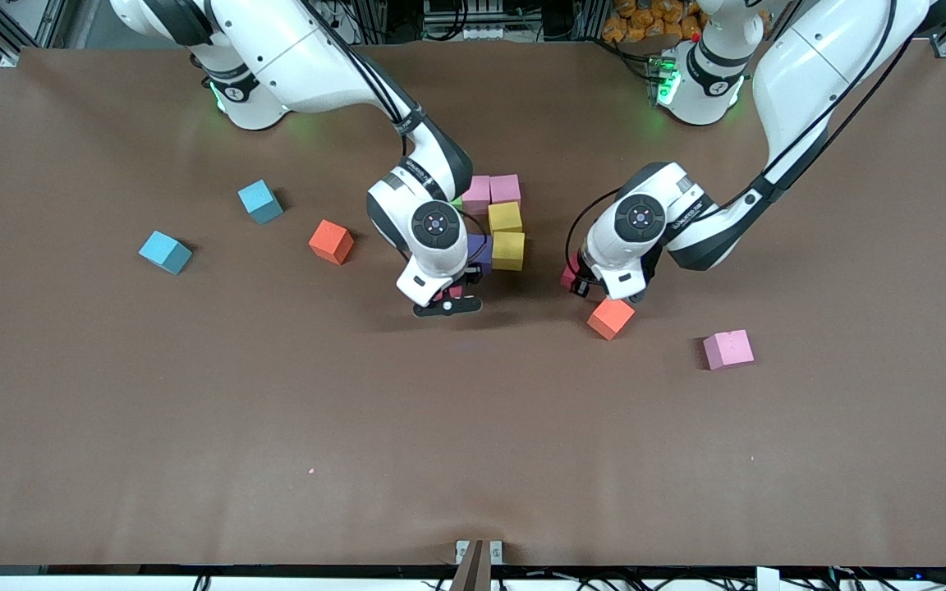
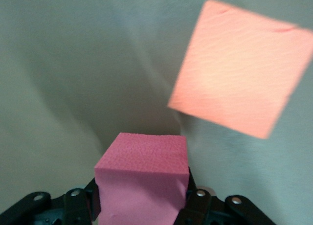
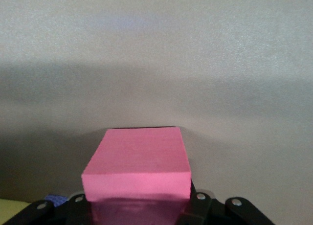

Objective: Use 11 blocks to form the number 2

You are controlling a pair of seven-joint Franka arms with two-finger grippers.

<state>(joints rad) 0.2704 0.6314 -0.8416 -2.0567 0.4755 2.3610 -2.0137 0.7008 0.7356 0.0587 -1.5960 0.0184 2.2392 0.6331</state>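
Note:
Part of a figure of touching blocks lies mid-table: two pink [image 1: 491,190], two yellow [image 1: 507,234], a purple [image 1: 479,250] and a sliver of green [image 1: 457,201]. My right gripper [image 1: 452,294] [image 3: 139,200] is shut on a red block [image 3: 139,168], low over the table just camera-side of the purple block. My left gripper [image 1: 578,283] [image 2: 142,195] is shut on another red block [image 1: 570,273] [image 2: 142,176], with an orange block [image 1: 610,318] [image 2: 239,68] close beside it. A second orange block [image 1: 332,241] lies toward the right arm's end.
A pale pink-mauve block [image 1: 727,349] lies loose toward the left arm's end, nearer the camera than the figure. Two light-blue cubes [image 1: 260,201] [image 1: 166,251] sit toward the right arm's end. The brown table [image 1: 473,460] stretches bare toward the camera.

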